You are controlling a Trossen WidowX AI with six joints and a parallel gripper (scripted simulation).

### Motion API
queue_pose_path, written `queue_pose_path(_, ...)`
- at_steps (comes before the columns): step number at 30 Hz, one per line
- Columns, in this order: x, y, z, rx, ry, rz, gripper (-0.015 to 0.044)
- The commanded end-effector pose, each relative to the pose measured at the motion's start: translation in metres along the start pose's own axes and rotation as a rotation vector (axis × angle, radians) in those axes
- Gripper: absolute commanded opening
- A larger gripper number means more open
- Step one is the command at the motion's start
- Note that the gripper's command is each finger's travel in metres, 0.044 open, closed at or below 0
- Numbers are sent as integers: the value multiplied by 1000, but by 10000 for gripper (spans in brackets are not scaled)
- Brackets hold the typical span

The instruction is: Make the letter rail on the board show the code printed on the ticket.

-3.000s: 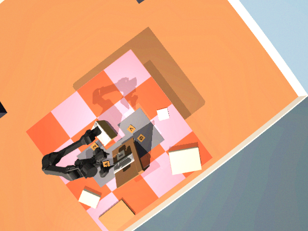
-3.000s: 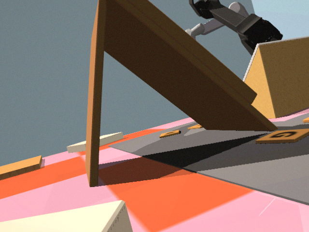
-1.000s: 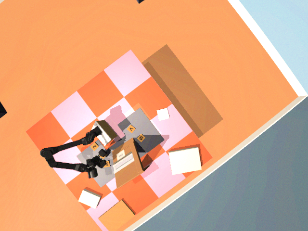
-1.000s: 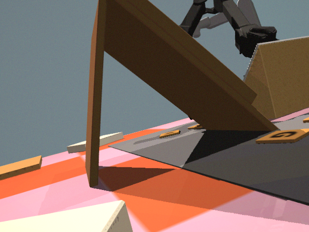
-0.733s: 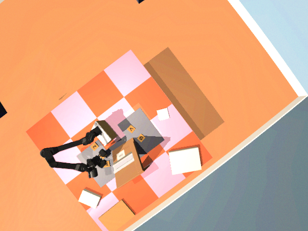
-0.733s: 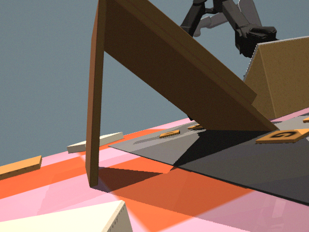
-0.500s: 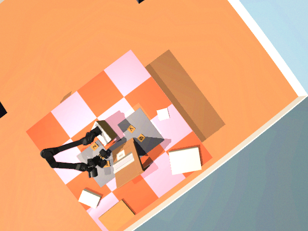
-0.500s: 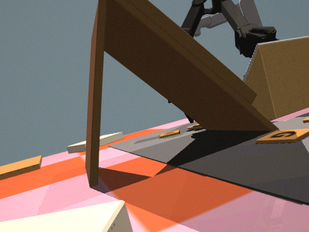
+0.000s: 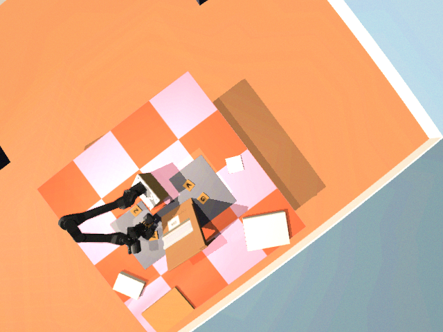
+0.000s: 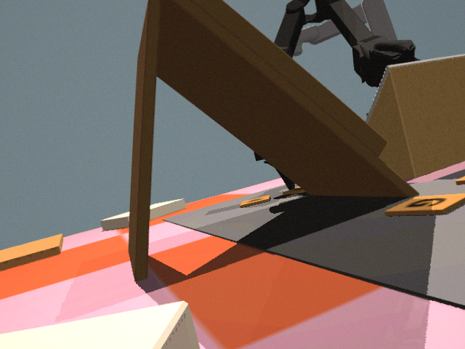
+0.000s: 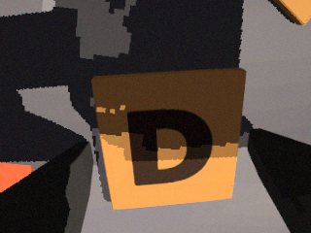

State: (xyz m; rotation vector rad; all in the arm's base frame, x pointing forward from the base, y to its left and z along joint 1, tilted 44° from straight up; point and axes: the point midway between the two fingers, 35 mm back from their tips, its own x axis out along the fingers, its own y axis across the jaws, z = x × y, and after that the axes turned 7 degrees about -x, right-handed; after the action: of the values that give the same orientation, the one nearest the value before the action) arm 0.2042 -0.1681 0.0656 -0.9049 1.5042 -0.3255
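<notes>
My gripper (image 9: 149,224) (image 11: 172,145) is open. Its fingers stand on either side of the orange D tile (image 11: 170,170), with a gap at each side. The D tile lies flat on the grey mat (image 9: 145,262) (image 11: 272,73), partly in shadow. The A tile (image 9: 154,236) lies close by, and the Z tile (image 9: 135,210) lies on the mat's other side. The V tile (image 9: 188,185) and the G tile (image 9: 203,198) (image 10: 424,204) lie beyond the sloping brown board (image 9: 185,250) (image 10: 240,90). The pale rail (image 9: 177,234) shows no tile. The ticket (image 9: 174,222) is too small to read.
A white-faced block (image 9: 152,197) with brown sides (image 10: 431,120) stands beside the arm. White slabs (image 9: 266,231) (image 9: 129,285), a small white square (image 9: 234,164) and an orange slab (image 9: 167,308) lie around the board. A long brown shadow (image 9: 271,142) lies along the far side.
</notes>
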Motion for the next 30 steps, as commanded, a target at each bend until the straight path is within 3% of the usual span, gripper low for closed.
queue_pose_path(1,0,0,0,-3,-2,1,300)
queue_pose_path(11,0,0,0,-3,-2,1,234)
queue_pose_path(20,-7,1,1,-3,-3,1,0)
queue_pose_path(30,-14,2,1,-3,-3,2,0)
